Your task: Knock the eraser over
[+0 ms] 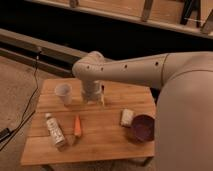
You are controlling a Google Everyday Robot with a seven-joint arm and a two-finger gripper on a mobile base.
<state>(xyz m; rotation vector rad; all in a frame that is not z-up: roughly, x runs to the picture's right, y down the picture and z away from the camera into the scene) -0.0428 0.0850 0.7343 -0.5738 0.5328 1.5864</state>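
Note:
The eraser [102, 93] is a small black block standing upright near the back middle of the wooden table [105, 142]. My gripper [91, 96] hangs down from the beige arm [125, 72] just left of the eraser, between it and the clear cup [63, 93]. I cannot tell how near the gripper is to the eraser, or whether they touch. The arm hides the gripper's upper part.
A small bottle [54, 130] and an orange carrot [77, 126] lie at the front left. A small white block [127, 117] and a purple bowl [143, 127] sit at the right. A cable [27, 107] runs along the floor at the left.

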